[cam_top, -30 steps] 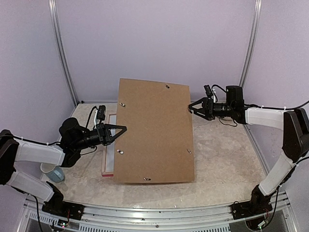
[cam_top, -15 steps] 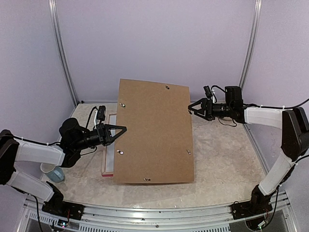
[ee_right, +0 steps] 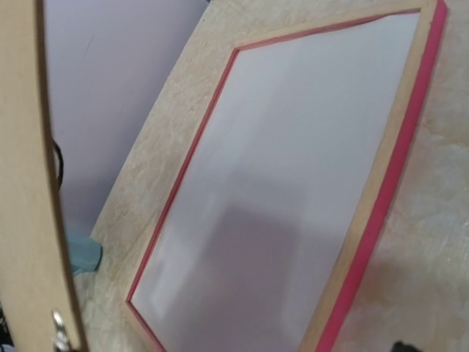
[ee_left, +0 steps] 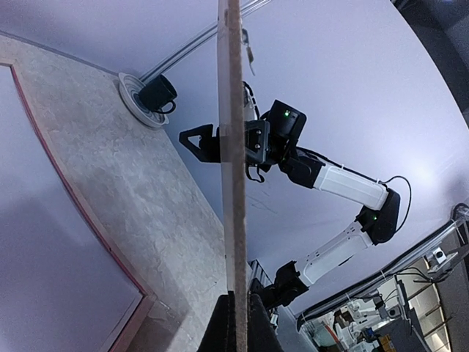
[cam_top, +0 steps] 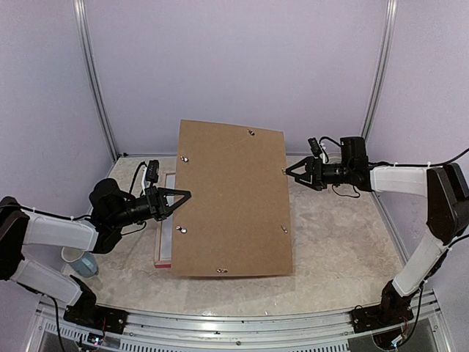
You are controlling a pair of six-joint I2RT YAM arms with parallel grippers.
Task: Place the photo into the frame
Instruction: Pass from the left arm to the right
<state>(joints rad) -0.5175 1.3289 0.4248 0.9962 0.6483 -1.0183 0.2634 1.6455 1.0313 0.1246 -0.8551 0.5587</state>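
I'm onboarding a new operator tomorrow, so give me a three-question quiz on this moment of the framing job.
1. True or false: the backing board lies flat inside the frame.
2. In the left wrist view, what grips the board's edge? A) the left end effector B) a clamp C) nothing
3. Fill in: the frame rests on the ____.
Key: 1 false, the board is held in the air over the frame. 2 A. 3 table.
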